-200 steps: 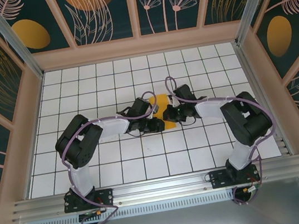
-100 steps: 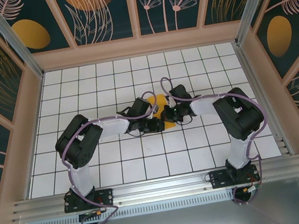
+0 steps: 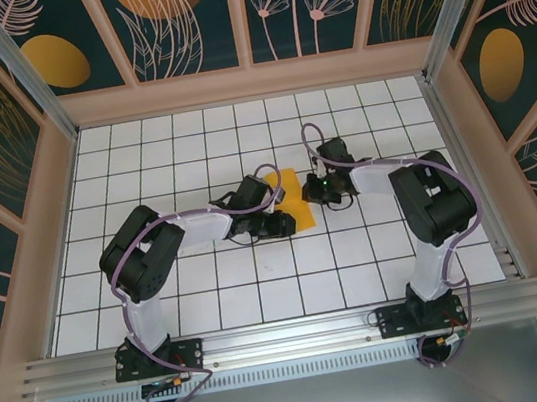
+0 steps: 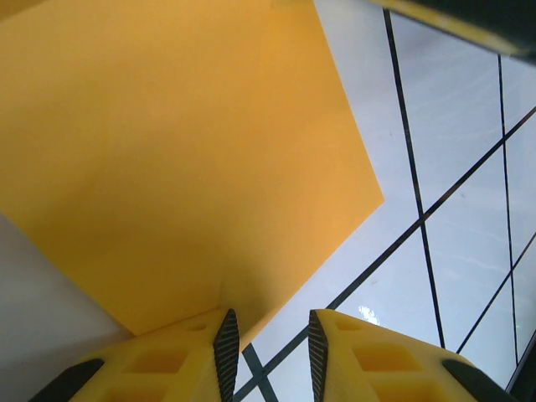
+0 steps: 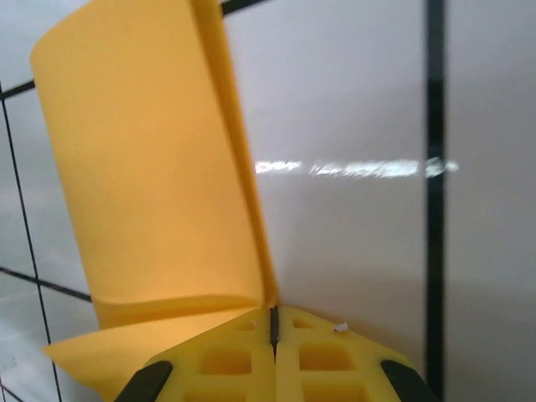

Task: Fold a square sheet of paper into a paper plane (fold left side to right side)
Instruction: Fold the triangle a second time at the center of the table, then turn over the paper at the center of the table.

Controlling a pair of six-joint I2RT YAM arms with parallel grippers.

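1. Now, you have the thin orange-yellow square sheet of paper [image 3: 294, 195] curled over, touching the left gripper [image 4: 268, 339], whose jaws stand apart.
2. Across from the left gripper, the right gripper [image 5: 274, 322] is shut at its edge.
3. Paper is light and floppy, so hold edges gently.

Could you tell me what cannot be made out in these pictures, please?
Top view: the square sheet of paper is partly covered by the left hand and right hand; its outline is unclear.
Right wrist view: the shut fingers hide whether paper is pinched.
Left wrist view: the sheet runs off the top edge.
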